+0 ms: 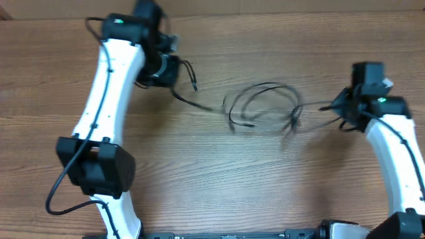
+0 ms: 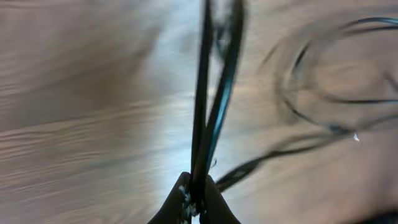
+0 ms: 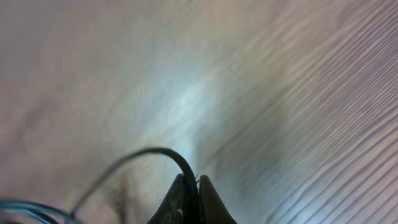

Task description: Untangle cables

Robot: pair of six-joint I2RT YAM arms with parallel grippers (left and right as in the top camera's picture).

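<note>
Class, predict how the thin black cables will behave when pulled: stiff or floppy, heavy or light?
Probably floppy: the cables curl in loose loops. Likely light: thin strands, pinched by the left end effector and right end effector.

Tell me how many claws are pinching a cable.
2. The left claw, upper left in the overhead view, pinches strands of the cables; the right claw, at right, pinches one.

From above I see the thin black flexible cables (image 1: 269, 85) hanging in loose, overlapping loops above the middle of the light brown wooden table (image 1: 212, 179). One strand runs out left and up to my left gripper (image 1: 178, 68), and another runs straight right to my right gripper (image 1: 337, 106).
</note>
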